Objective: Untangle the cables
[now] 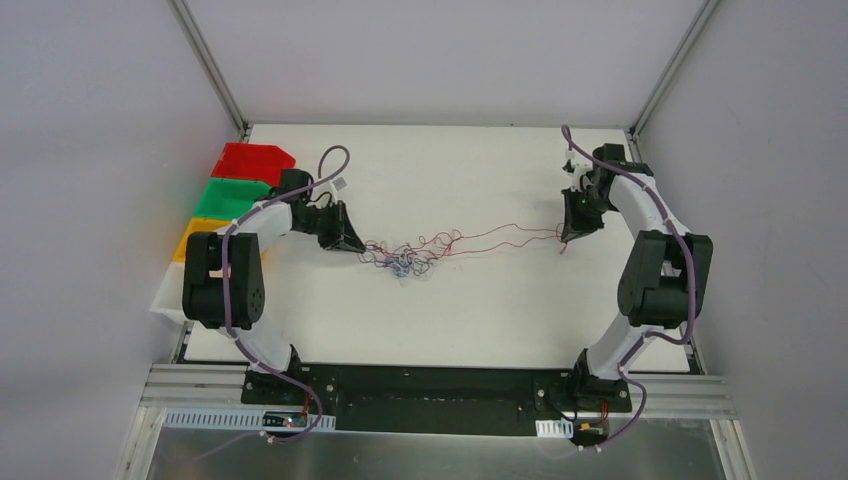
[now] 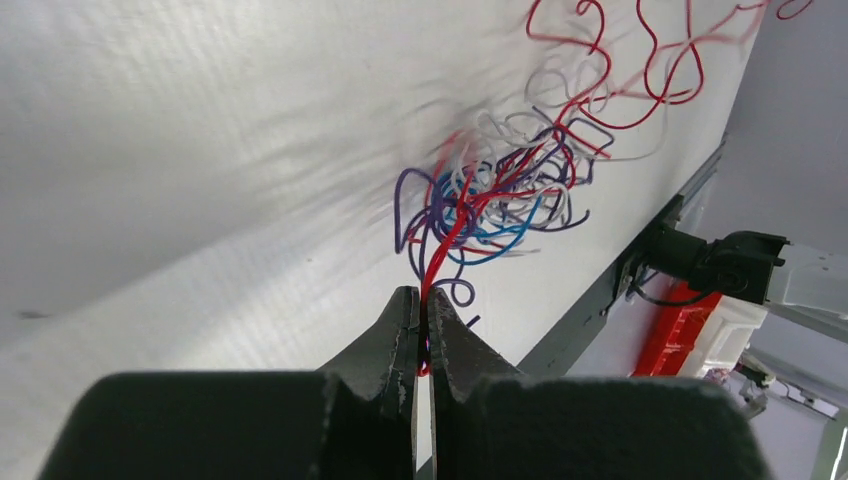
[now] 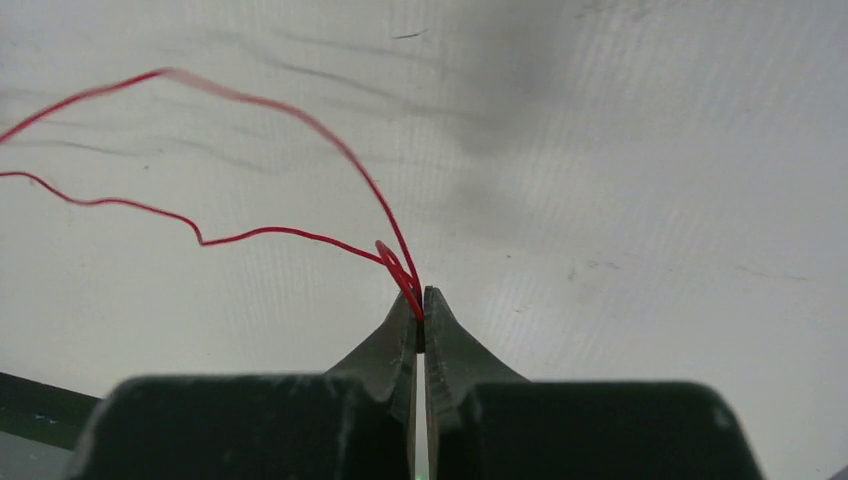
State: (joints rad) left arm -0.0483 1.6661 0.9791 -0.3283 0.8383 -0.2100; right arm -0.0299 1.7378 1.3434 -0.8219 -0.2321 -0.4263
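Note:
A tangle of thin red, purple, blue and white cables (image 1: pixel 405 257) lies on the white table, left of centre. It also shows in the left wrist view (image 2: pixel 500 190). My left gripper (image 1: pixel 352 243) sits at the tangle's left edge, shut on red and purple strands (image 2: pixel 437 262) that run from the knot into the closed jaws. Two red cable strands (image 1: pixel 500 238) stretch from the tangle to the right. My right gripper (image 1: pixel 568 235) is shut on these red strands (image 3: pixel 300 232), which meet at its fingertips (image 3: pixel 412 312).
Red (image 1: pixel 255 160), green (image 1: pixel 232 197) and yellow (image 1: pixel 192 237) bins stand along the table's left edge, behind the left arm. The black base rail (image 1: pixel 440 385) runs along the near edge. Grey walls enclose the table.

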